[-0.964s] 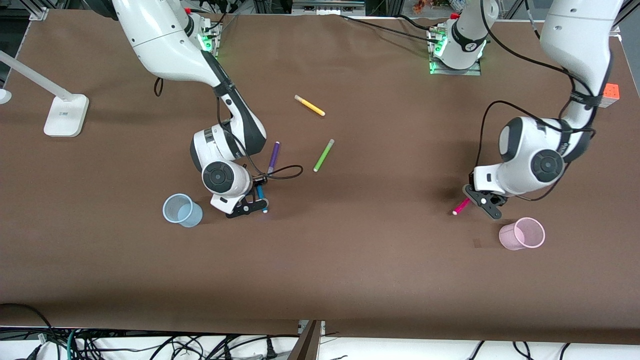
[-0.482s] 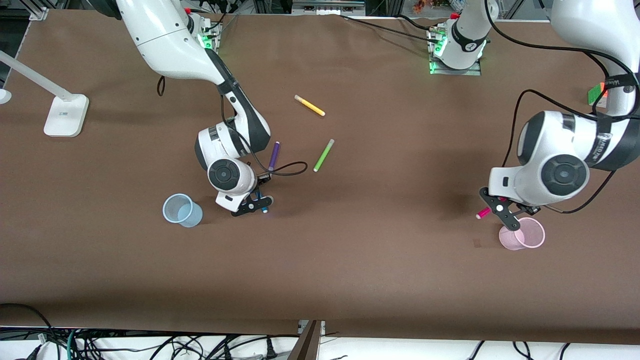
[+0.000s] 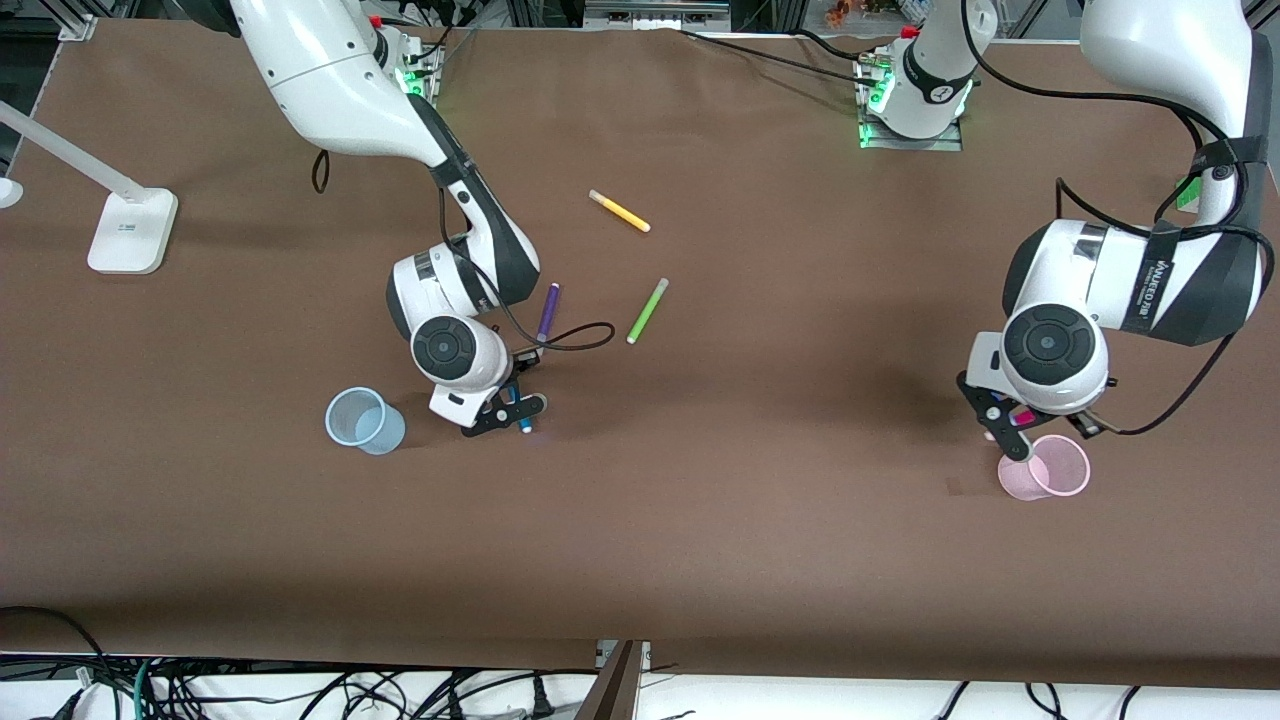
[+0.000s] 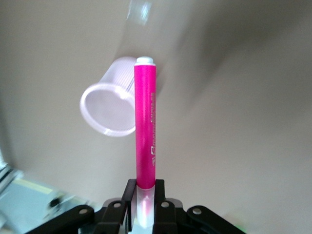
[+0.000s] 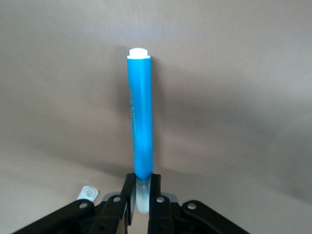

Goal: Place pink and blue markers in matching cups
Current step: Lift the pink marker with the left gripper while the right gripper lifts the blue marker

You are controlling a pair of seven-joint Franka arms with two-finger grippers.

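Note:
My left gripper is shut on the pink marker and holds it just over the rim of the light pink cup. In the left wrist view the fingers clamp the pale cap, and the magenta marker points down beside the cup's mouth. My right gripper is shut on the blue marker, over the table beside the light blue cup. In the right wrist view the blue marker runs up the picture from the gripper.
A purple pen, a green pen and a yellow pen lie mid-table, farther from the front camera than both cups. A white lamp base stands at the right arm's end. A black cable loops by the right wrist.
My left gripper has swung with the pink marker from the table to over the pink cup's rim, and the marker has turned more upright. My right gripper has barely shifted with the blue marker.

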